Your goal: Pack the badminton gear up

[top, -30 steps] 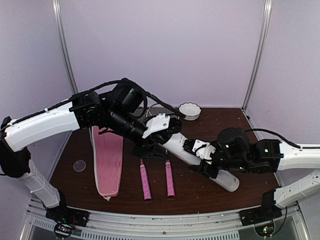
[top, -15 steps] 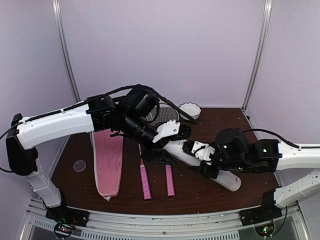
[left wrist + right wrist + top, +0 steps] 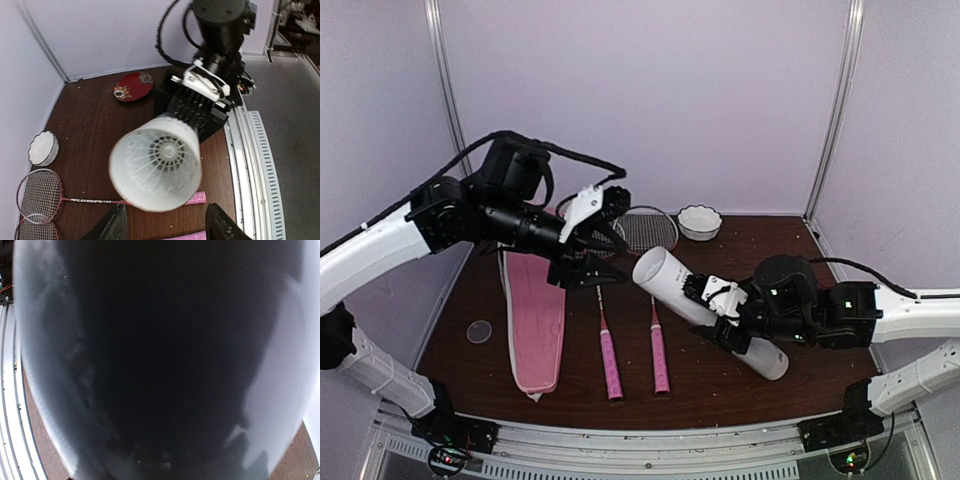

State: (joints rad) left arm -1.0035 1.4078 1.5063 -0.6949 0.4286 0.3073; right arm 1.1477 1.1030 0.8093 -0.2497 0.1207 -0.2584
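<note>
We see a dark brown wooden table [image 3: 720, 395] enclosed by pale lilac walls [image 3: 650, 100], with slim metal posts [image 3: 455, 110] at its far corners, a ribbed metal rail [image 3: 650, 442] along its near edge, and grey floor [image 3: 295, 100] beyond.

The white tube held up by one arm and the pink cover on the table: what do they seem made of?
The tube looks like thin frosted plastic: smooth, milky walls, with a shuttlecock showing inside its open mouth. The pink cover looks like soft matte cloth with a pale trimmed edge, lying limp and flat; its weave is too small to tell.
</note>
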